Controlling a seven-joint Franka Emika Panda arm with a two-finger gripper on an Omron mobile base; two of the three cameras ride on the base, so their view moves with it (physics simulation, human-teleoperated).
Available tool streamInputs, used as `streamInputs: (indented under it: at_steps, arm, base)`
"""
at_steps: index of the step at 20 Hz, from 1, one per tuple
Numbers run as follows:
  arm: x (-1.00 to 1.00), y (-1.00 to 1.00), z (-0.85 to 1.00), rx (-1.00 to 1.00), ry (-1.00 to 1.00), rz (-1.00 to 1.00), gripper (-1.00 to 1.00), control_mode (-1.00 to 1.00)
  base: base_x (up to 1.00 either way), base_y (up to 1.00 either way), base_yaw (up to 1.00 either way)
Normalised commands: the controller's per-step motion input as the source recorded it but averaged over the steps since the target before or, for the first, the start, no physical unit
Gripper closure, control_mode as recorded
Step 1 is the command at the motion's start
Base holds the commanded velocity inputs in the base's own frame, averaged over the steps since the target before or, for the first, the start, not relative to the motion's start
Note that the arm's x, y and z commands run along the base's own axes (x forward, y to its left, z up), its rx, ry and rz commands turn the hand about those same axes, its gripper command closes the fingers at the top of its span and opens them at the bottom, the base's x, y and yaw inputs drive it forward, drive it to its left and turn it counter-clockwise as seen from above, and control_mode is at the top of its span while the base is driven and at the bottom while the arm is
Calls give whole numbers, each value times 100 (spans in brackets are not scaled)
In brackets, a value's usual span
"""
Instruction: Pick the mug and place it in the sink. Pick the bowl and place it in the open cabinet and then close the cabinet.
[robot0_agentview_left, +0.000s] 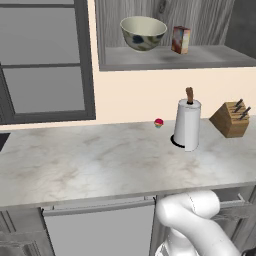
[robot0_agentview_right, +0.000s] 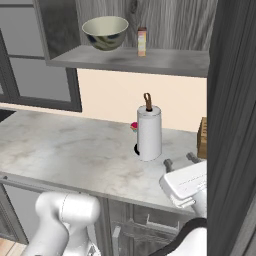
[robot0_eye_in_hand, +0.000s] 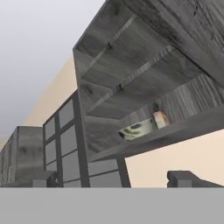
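Cream, blue-blotched and round, the large bowl (robot0_agentview_left: 143, 32) was seen resting on the grey shelf of the dark wood-grain wall cabinet (robot0_agentview_right: 150, 60), above and ahead of the released, wide-spread gripper (robot0_eye_in_hand: 118, 179), empty below.

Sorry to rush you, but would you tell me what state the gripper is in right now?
Gripper: open, jaws wide apart, holding nothing; the bowl sits on the cabinet shelf.
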Motion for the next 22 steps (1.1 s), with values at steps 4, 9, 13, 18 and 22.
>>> streamInputs:
  at_steps: [4, 9, 13, 18, 22]
  arm:
    - [-13, -8, 1, 9, 0, 4, -100, -100]
    - [-3, -9, 4, 11, -1, 5, -100, -100]
    - [0, -2, 13, 6, -6, 4, -100, -100]
    - [0, -7, 24, 7, -5, 4, -100, -100]
    - [0, -14, 28, 7, -4, 4, -100, -100]
  base:
    - [0, 0, 0]
    - [0, 0, 0]
    - [0, 0, 0]
    - [0, 0, 0]
    - [0, 0, 0]
